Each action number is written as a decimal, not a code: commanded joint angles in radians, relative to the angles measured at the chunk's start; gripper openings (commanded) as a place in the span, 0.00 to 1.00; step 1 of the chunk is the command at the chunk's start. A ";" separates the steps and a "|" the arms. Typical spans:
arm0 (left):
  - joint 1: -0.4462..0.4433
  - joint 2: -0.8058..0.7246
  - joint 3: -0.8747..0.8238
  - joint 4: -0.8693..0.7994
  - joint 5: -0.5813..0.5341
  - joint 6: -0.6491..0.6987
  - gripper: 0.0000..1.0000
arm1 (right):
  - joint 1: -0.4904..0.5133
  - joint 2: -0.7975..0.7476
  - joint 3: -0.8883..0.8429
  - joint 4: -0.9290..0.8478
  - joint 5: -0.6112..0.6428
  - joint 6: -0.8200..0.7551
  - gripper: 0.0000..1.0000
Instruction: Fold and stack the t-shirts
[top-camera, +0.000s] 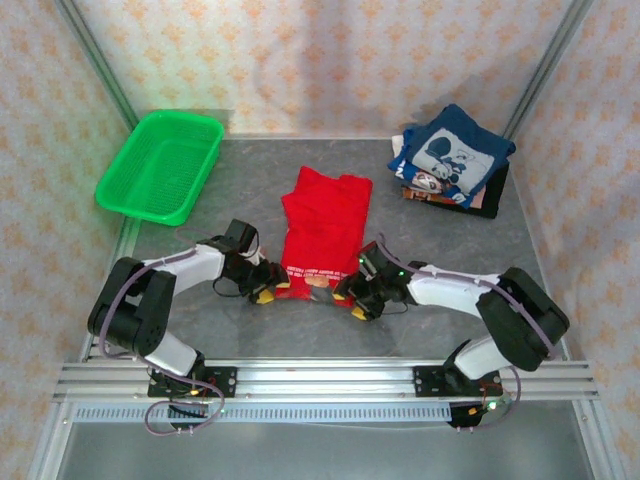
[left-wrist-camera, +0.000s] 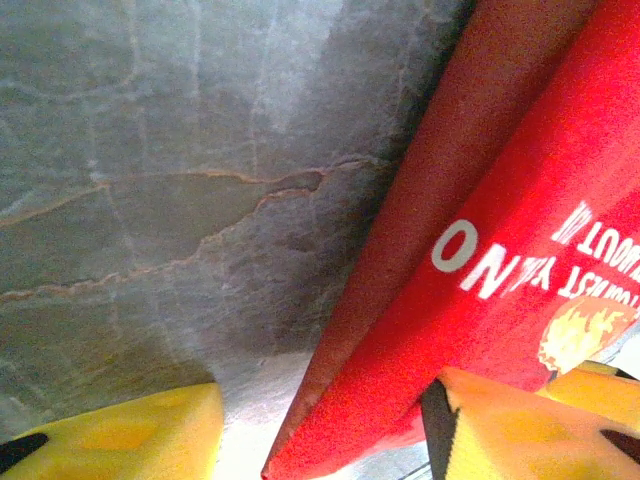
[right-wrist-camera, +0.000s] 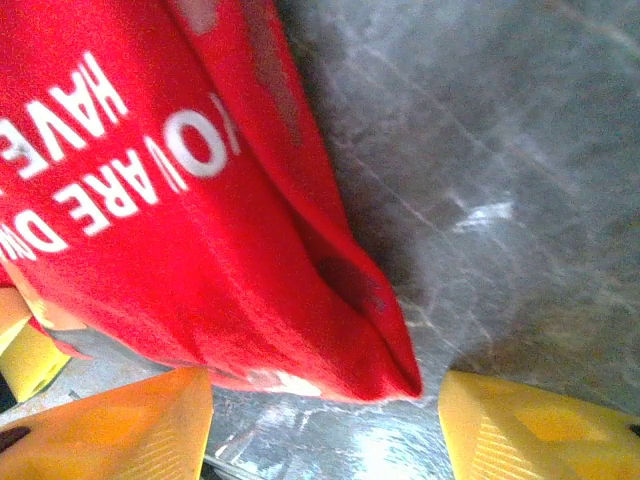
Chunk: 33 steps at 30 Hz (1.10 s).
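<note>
Table (top-camera: 250, 195) of grey stone-look surface, walled by patterned panels. Green basket (top-camera: 160, 165) at the far left, nothing seen inside it. Red t-shirt (top-camera: 325, 225) lies flat in the middle, already narrowed to a long strip running near to far, white lettering and a small print at its near end. Stack of folded t-shirts (top-camera: 455, 160) sits at the far right, well apart from the red one, a navy tee with white print on top. Left gripper (top-camera: 266, 293) is low at the strip's near-left corner and right gripper (top-camera: 351, 304) low at its near-right corner, both reaching inward. Left wrist view: the fingers (left-wrist-camera: 120, 435) stand apart, the red corner running down between them, one finger close against the cloth and the other clear of it over bare table. Right wrist view: same picture mirrored, jaws apart, the pointed corner of cloth sitting in the gap with table showing either side, nothing pinched. Judgement: the step in hand is taking hold of the near hem by both corners for the crosswise fold. Next move calls for both pairs of jaws to shut on all layers at the corners, then a level, matched lift and carry toward the far end so the hem lands square. Risk: a grip catching only the top layer would open the earlier fold. Stacking at the far right is not yet done.
</note>
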 joint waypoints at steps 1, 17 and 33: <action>-0.024 0.033 0.045 0.080 0.019 -0.018 0.53 | -0.005 0.052 0.044 0.149 0.083 -0.018 0.60; -0.046 0.054 0.081 -0.005 -0.041 0.027 0.05 | -0.026 0.026 0.048 0.042 0.108 0.002 0.01; -0.115 -0.248 -0.112 -0.190 -0.147 0.021 0.00 | 0.105 -0.273 -0.055 -0.203 0.068 0.101 0.00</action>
